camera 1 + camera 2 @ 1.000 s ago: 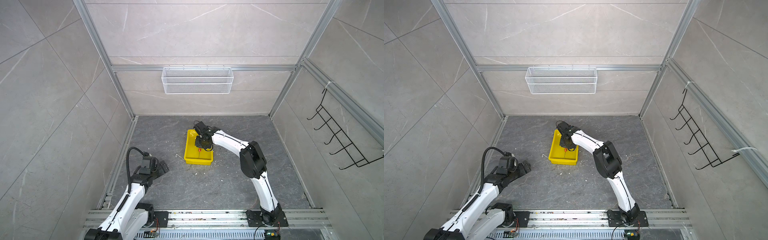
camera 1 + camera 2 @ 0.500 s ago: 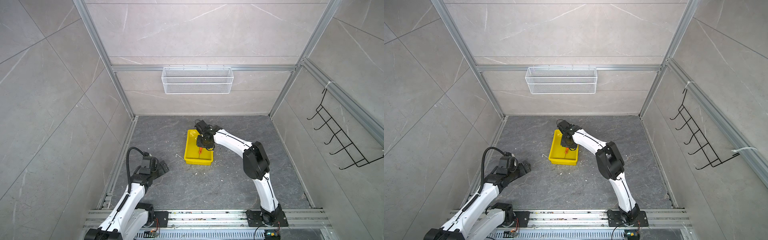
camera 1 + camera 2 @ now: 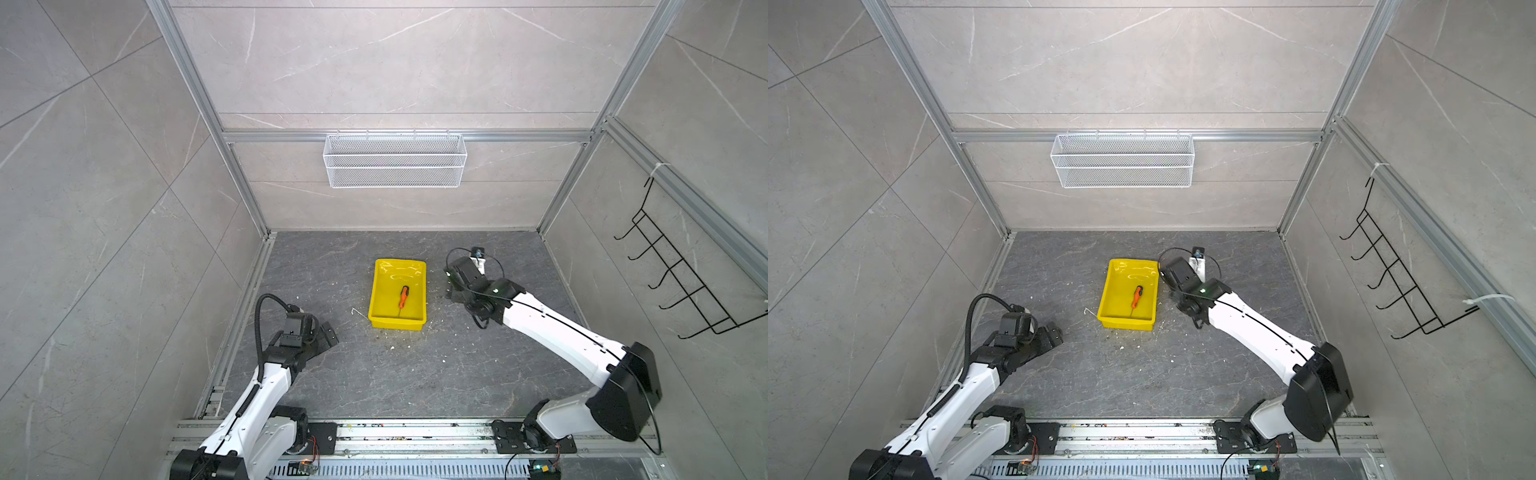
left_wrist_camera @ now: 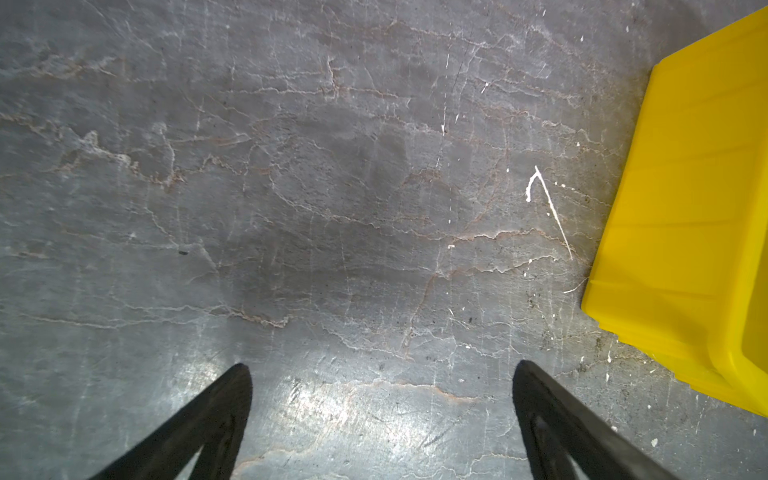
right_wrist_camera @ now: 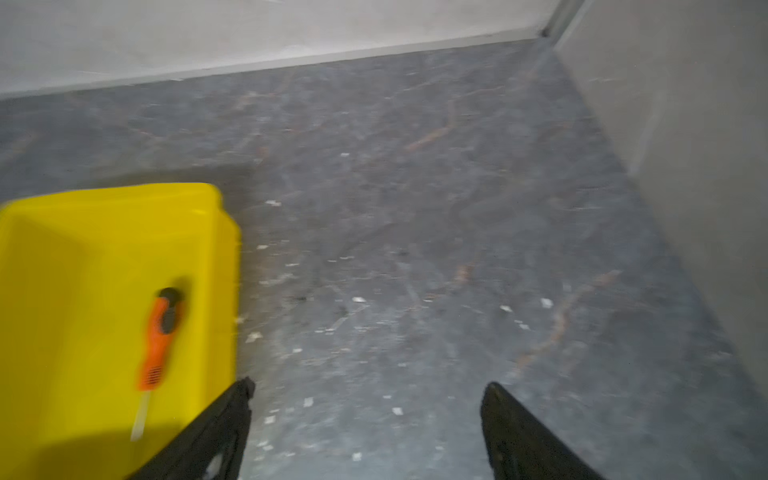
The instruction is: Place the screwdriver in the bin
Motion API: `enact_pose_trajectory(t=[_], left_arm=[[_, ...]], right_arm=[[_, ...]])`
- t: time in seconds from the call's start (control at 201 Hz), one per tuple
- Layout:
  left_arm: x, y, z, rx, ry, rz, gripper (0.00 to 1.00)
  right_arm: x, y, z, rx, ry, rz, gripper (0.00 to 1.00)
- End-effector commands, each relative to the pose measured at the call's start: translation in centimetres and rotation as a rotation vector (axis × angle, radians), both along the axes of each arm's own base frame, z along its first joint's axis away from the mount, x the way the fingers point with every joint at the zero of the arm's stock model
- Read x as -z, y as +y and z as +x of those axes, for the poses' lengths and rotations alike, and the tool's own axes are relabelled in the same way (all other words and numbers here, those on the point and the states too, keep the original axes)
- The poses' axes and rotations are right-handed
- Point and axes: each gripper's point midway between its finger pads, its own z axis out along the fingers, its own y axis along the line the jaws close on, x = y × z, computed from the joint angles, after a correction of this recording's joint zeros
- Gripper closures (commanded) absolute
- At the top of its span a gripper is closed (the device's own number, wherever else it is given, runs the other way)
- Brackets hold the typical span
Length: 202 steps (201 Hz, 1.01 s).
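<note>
The screwdriver (image 3: 403,297) (image 3: 1136,297), orange-handled with a black cap, lies loose on the floor of the yellow bin (image 3: 397,263) (image 3: 1129,263) in both top views. The right wrist view also shows the screwdriver (image 5: 160,340) inside the bin (image 5: 104,195). My right gripper (image 3: 451,286) (image 5: 368,388) is open and empty, low over the floor just right of the bin. My left gripper (image 3: 328,332) (image 4: 380,370) is open and empty near the floor, left of the bin (image 4: 685,208) and apart from it.
A white wire-mesh basket (image 3: 395,160) hangs on the back wall. A black hook rack (image 3: 681,270) is mounted on the right wall. White flecks and a thin white scrap (image 4: 544,199) lie on the grey floor near the bin.
My right gripper was shut over the bin with the screwdriver. It opened, the screwdriver now lies in the bin, and the gripper has swung out to the right. The left arm has not moved.
</note>
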Motion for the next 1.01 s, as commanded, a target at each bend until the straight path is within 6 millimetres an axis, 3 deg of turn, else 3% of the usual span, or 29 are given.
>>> enact_pose_trajectory(t=[0.0,0.075,0.139,0.224,0.364,0.523,0.712,0.872,0.956,1.001], left_arm=[[-1.2,-0.5,0.9,0.022,-0.039,-0.016,0.0],[-1.2,-0.5,0.9,0.022,-0.038,-0.018,0.0],[-1.2,-0.5,0.9,0.024,-0.036,-0.018,0.0],[-1.1,-0.5,1.0,0.024,-0.036,-0.018,0.0],[-0.8,-0.5,1.0,0.022,-0.017,-0.015,0.0],[-0.6,-0.3,1.1,0.016,-0.004,-0.003,0.0],[-0.6,0.0,1.0,0.002,-0.005,0.006,0.0],[-0.4,-0.3,1.3,0.015,-0.004,-0.004,0.0],[-0.2,-0.8,1.5,0.035,0.012,-0.016,0.0],[0.0,-0.9,1.5,0.04,0.021,-0.019,0.0]], right_arm=[[-1.2,-6.4,-1.3,0.174,-0.139,-0.273,0.07],[-0.7,-9.3,-2.2,0.24,-0.169,-0.37,0.08],[1.1,-10.6,-2.3,0.251,-0.171,-0.386,0.08],[4.3,-11.3,-1.9,0.236,-0.132,-0.333,0.09],[7.2,-11.7,-0.2,0.25,-0.156,-0.295,0.08],[7.4,-11.4,2.2,0.206,-0.202,-0.237,0.08],[7.5,-13.5,3.3,0.224,-0.19,-0.224,0.07],[7.3,-13.2,4.0,0.171,-0.25,-0.216,0.08],[7.0,-12.2,3.8,0.086,-0.343,-0.198,0.13],[7.4,-11.3,3.6,0.026,-0.344,-0.164,0.09]])
